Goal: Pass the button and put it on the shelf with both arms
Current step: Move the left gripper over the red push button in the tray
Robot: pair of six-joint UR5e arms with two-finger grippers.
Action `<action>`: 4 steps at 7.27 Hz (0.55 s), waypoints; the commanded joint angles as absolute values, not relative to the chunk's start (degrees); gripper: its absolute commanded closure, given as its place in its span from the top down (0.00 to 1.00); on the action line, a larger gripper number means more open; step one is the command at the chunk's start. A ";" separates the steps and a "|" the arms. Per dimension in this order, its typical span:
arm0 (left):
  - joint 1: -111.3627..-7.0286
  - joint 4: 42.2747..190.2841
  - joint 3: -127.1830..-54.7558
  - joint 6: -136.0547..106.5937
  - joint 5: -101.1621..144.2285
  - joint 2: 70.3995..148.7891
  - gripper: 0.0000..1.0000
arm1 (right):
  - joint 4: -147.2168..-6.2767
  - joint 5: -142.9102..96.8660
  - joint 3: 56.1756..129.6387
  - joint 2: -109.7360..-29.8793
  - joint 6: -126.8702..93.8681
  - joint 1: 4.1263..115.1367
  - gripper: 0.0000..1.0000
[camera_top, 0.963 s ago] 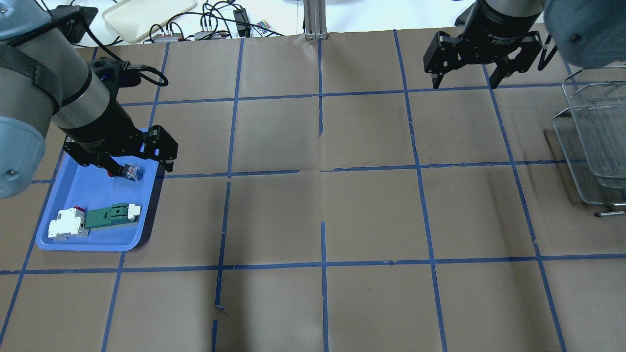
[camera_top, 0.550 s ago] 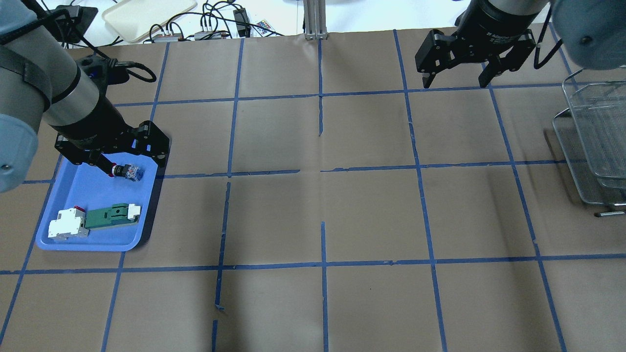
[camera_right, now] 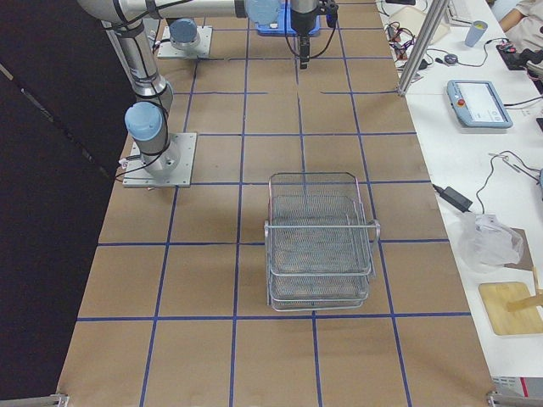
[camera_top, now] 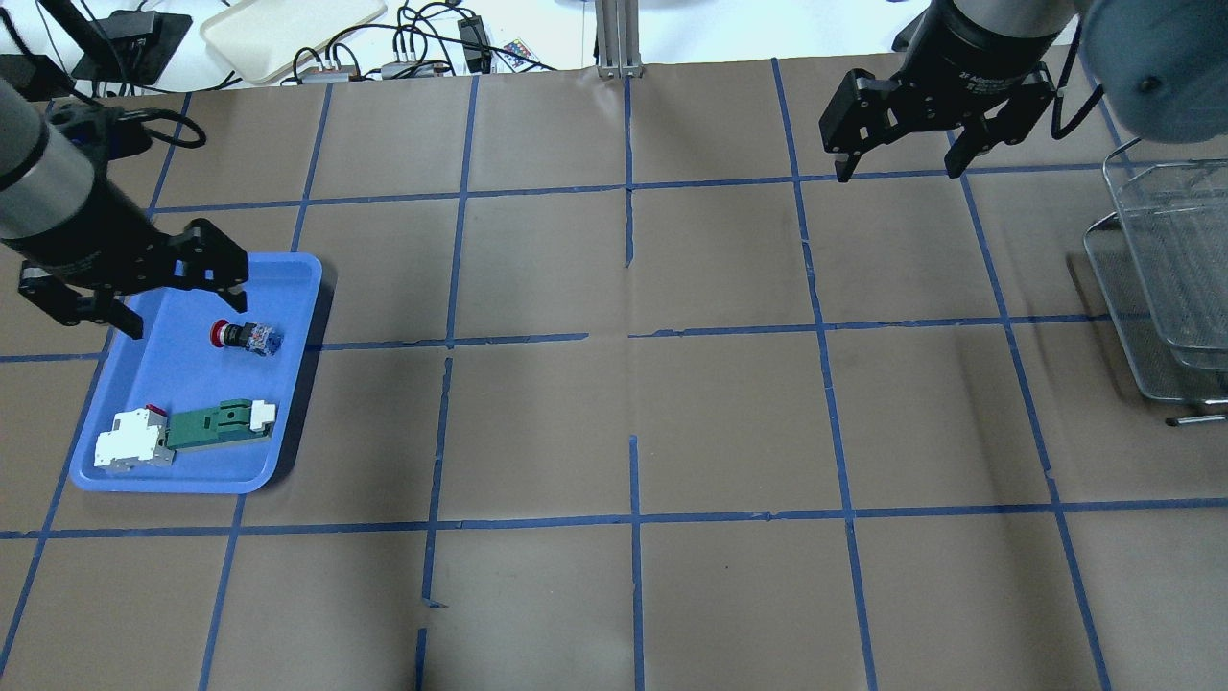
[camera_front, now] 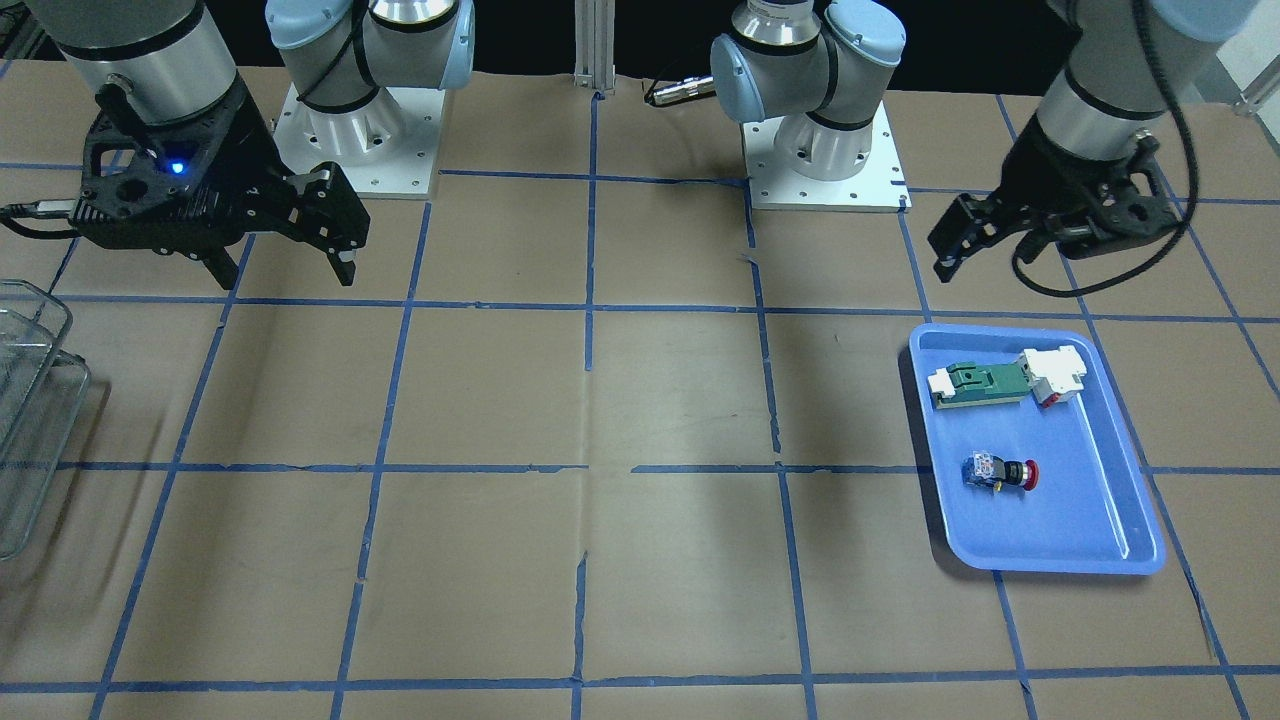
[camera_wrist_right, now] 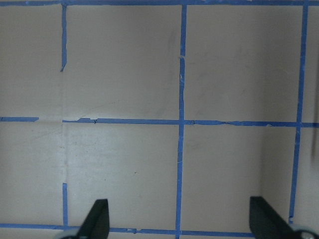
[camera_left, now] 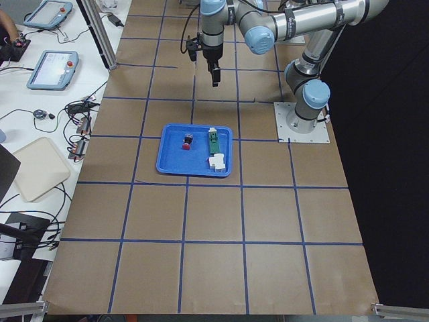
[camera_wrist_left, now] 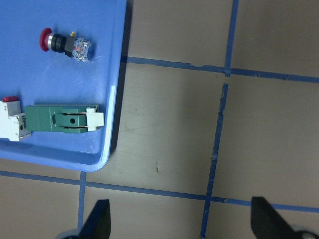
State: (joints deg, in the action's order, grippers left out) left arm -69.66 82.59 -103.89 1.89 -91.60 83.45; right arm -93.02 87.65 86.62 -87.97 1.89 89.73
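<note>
The first step is in hand, the pick-up, and nothing has been grasped yet. The left gripper (camera_top: 182, 317) hangs above the blue tray (camera_top: 197, 389) with its jaws spread wide and empty. The button (camera_top: 245, 337) lies on its side on the tray floor. It is below the gripper and off to the side of one fingertip rather than between the two. In the left wrist view it sits far ahead and to one side of the fingers, so the gripper looks well above it and not centred.

The right gripper (camera_top: 899, 173) is also wide open and holds nothing. It hovers well apart from the button, with the shelf (camera_top: 1166, 278) off to its outer side.

The next move calls for the left gripper to centre over the button and turn so the jaws straddle its narrow body. It should then come down and close, keeping clear of the green part (camera_top: 219, 423) and white block (camera_top: 132, 440) further along the tray. The hand-over to the right gripper and the placing on the shelf are both yet to come.
</note>
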 commanded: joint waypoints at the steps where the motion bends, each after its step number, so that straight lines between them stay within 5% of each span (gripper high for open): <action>1: -60.67 75.71 -104.94 -3.22 -91.41 87.34 1.00 | -92.81 92.51 86.66 -88.94 2.37 89.91 1.00; 4: -56.00 68.73 -102.75 -17.36 -90.10 94.98 1.00 | -92.81 92.29 87.10 -89.03 2.46 89.91 1.00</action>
